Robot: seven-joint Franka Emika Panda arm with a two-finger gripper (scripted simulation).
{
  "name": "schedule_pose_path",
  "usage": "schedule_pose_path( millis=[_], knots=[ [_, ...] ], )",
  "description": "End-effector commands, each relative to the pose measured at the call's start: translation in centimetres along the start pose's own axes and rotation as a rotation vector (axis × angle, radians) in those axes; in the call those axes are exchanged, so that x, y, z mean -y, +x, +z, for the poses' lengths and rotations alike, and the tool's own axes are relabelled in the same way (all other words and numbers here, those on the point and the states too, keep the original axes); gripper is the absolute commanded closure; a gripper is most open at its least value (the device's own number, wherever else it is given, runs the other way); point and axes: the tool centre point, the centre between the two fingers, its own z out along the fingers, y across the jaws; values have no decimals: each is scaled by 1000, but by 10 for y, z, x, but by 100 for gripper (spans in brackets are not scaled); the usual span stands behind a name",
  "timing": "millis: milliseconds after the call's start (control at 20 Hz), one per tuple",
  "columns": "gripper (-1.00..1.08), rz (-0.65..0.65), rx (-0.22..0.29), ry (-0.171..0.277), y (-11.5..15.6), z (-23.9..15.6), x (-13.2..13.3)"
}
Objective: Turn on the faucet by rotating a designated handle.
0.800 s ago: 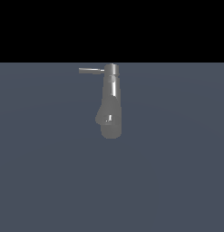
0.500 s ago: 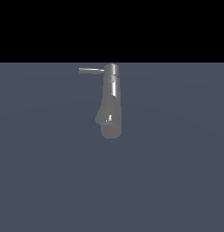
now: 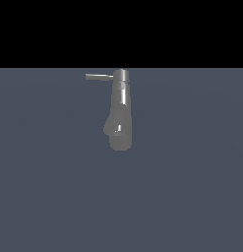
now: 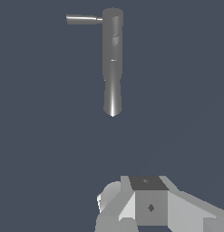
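Observation:
The grey metal faucet (image 3: 121, 110) stands on the dark floor in the exterior view, with its bulging spout low down and a short cap on top. The thin handle (image 3: 99, 76) sticks out level from the cap towards the exterior view's left. The wrist view shows the faucet (image 4: 112, 59) and the handle (image 4: 84, 19) larger. Grey-white blocky parts of my gripper (image 4: 149, 204) show at the edge of the wrist view, well apart from the faucet. I cannot tell how the jaws stand. The arm does not show in the exterior view.
A flat dark grey-blue floor (image 3: 192, 197) lies all around the faucet. Above its far edge the exterior view is black.

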Motion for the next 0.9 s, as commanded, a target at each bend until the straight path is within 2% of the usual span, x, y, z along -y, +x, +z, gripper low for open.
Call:
schedule_pose_path(
  millis=[0, 450, 850],
  knots=[
    [108, 9, 1, 1, 3, 0, 0],
    [108, 103, 8, 10, 27, 1, 5],
    [108, 262, 23, 22, 70, 7, 13]
  ],
)
